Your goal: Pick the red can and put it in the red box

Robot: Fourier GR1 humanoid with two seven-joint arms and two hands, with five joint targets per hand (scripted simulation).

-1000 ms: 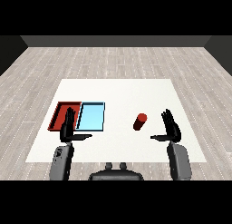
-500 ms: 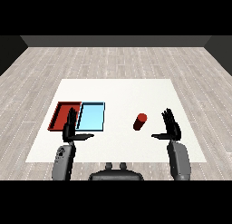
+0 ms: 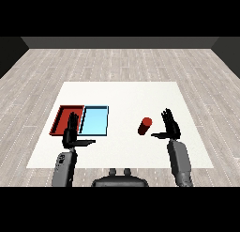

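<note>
The red can (image 3: 145, 125) stands upright on the white table (image 3: 126, 99), right of centre. My right hand (image 3: 170, 126) is just to the can's right, apart from it, open with fingers straight up and the thumb pointing left toward the can. At the left lies the red tray (image 3: 62, 118), with the light blue tray (image 3: 94, 120) touching its right side. My left hand (image 3: 71, 133) is open over the near edge of the red tray, thumb stretched to the right, holding nothing.
Grey wooden floor surrounds the table. Both forearms come in from the lower corners. White table surface lies between the light blue tray and the can.
The right hand has edged slightly left, toward the can. The left hand and the can have not visibly moved.
</note>
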